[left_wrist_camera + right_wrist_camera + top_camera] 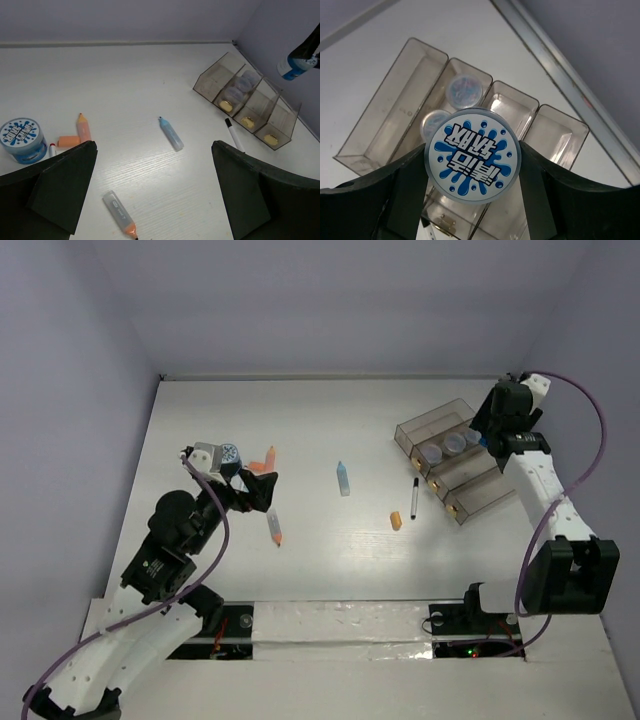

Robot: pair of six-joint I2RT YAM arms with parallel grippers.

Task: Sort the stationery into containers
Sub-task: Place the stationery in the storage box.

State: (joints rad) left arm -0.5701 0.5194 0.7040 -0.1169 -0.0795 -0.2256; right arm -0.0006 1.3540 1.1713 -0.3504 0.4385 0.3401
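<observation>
Stationery sorting, placement stage. The right pincer (472,167) clenched a blue-lidded jar (472,155) by its sides, with the lid facing the wrist camera. It hung over the middle compartments of the divided tray (380,125), close above the one holding three lidded jars (465,90). The side grip held the jar tilted, so that it presumably had to be levelled to be set down flat beside its like. The left pincer (256,490) stood released with its jaws wide, high over the left part of the surface (330,420). It was near a second blue-lidded jar (21,140) and an orange-tipped marker (120,214), and was probably poised for a next pick. A light-blue stick (171,133), black pen (414,498) and orange stub (396,521) lay unsorted on the surface, outside the tray.
</observation>
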